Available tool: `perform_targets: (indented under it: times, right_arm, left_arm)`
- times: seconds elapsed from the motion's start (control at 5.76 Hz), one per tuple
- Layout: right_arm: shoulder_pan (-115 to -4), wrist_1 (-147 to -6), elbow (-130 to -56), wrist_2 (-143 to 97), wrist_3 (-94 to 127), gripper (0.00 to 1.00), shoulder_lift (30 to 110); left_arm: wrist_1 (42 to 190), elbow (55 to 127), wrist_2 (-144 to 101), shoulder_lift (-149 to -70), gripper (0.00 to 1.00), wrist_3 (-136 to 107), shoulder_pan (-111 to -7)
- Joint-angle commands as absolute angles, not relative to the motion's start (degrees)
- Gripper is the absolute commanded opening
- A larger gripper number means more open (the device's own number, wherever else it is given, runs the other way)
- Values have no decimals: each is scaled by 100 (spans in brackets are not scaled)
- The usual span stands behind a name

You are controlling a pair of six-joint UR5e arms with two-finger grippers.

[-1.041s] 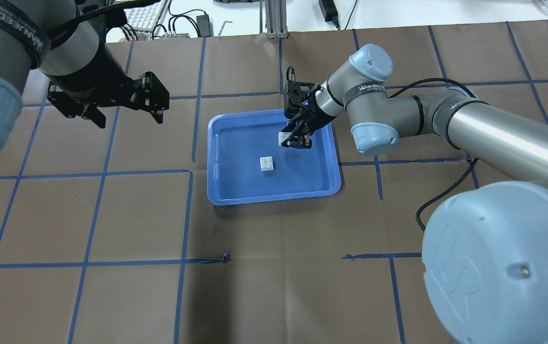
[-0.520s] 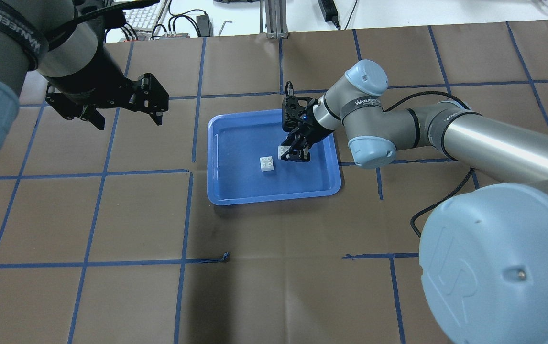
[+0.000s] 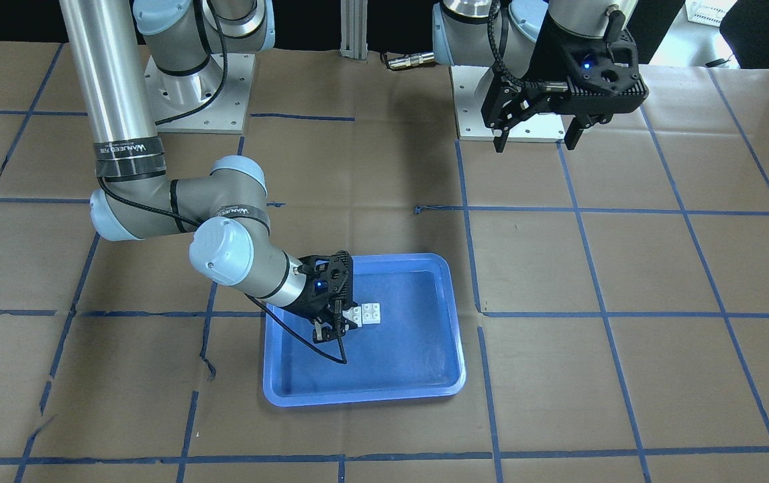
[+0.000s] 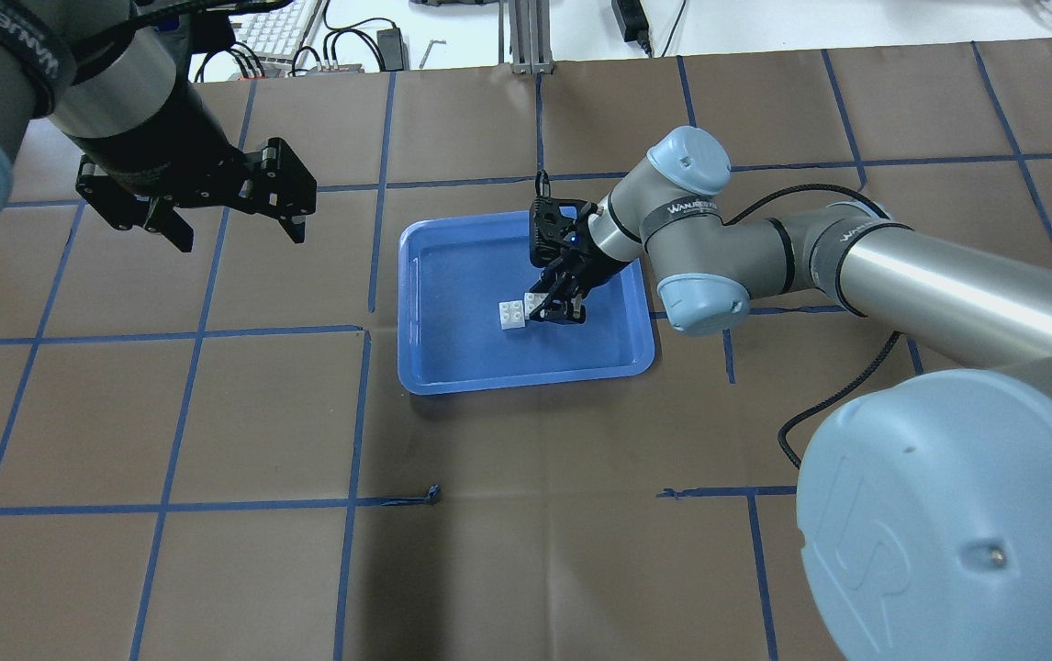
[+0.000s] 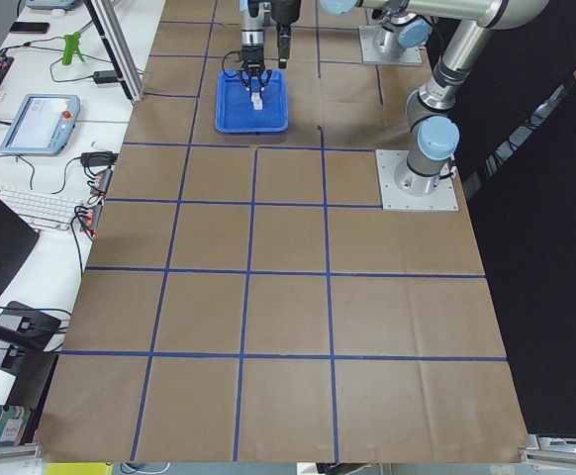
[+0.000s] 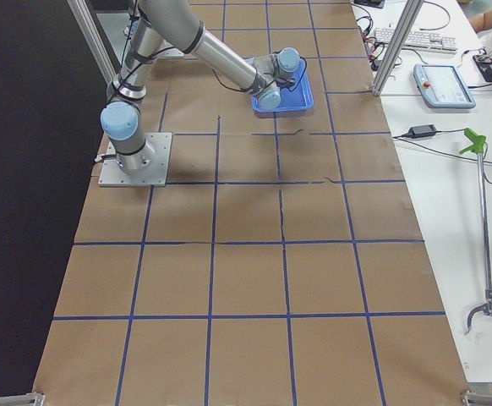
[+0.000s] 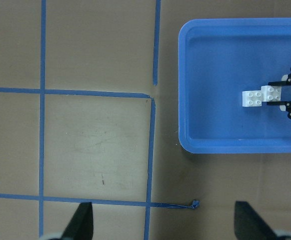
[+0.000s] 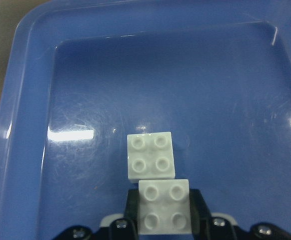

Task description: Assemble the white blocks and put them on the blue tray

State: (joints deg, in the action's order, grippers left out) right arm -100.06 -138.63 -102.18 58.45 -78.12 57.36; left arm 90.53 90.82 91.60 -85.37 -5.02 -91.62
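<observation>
Brown-papered counter [image 4: 214, 413] carries your blue tray [image 4: 526, 384]; inside it, your right gripper [image 4: 555, 312] has its fingers [image 8: 131, 205] clenched on one white block [image 8: 164, 207], just beside the other white block [image 8: 151, 156]. Your left gripper [image 4: 241, 240] hovers well apart, fingers spread.

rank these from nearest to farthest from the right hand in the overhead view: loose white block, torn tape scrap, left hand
1. loose white block, on the blue tray, just left of the right hand.
2. torn tape scrap, on the table nearer the robot.
3. left hand, raised, far left.
</observation>
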Motion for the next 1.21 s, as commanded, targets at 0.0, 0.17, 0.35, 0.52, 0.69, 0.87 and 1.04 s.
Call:
perform_targets:
  times: [0.0, 0.17, 0.35, 0.52, 0.69, 0.87, 1.04]
  right_arm:
    - [-10037, -13869, -10248, 5854, -7796, 24, 5731]
    - [-10037, -13895, -10265, 5854, -7796, 24, 5730]
    - [-10037, -13904, -10266, 5845, -7796, 24, 5730]
    - [-10037, -13896, -10274, 5845, -7761, 24, 5730]
    - [-10055, -13896, -10274, 5845, -7717, 24, 5730]
    - [-10055, -13896, -10274, 5845, -7682, 25, 5730]
    - [-10063, -13896, -10274, 5845, -7595, 25, 5730]
  left_arm:
    - [9079, 9053, 9123, -8552, 99, -483, -9106]
    - [9079, 9061, 9123, -8534, 99, -483, -9105]
    - [9070, 9062, 9123, -8534, 99, -483, -9105]
    - [9062, 9062, 9123, -8525, 99, -475, -9105]
    - [9062, 9062, 9123, -8517, 99, -483, -9097]
    - [9062, 9053, 9132, -8517, 99, -483, -9105]
    - [9062, 9053, 9141, -8508, 99, -483, -9105]
